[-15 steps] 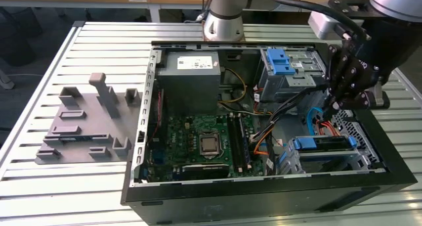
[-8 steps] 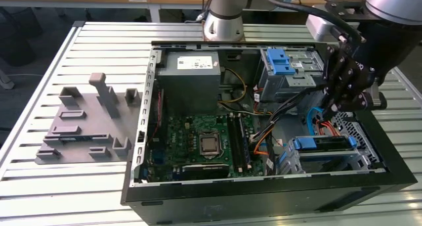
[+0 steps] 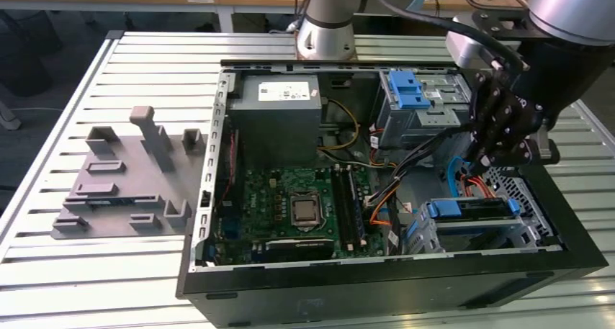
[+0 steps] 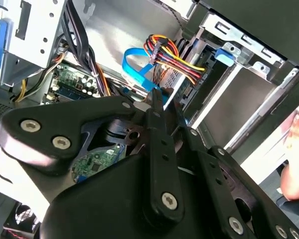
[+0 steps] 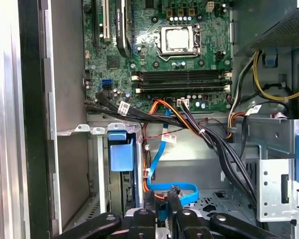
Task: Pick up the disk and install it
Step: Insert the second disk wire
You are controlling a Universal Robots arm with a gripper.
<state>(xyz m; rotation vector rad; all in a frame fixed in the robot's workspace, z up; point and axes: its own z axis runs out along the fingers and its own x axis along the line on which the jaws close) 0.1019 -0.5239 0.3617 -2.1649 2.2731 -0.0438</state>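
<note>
Blue carrier frame marks the disk (image 3: 468,208), which sits on edge in the drive cage (image 3: 480,237) at the front corner of the open computer case (image 3: 384,271), on the exterior view's right. The gripper (image 3: 502,131) hangs inside the case just above that cage, near the blue data cable (image 5: 175,188); its fingers stand slightly open. Done well, this step likely means keeping clear of the cables and checking the disk lies fully home.
</note>
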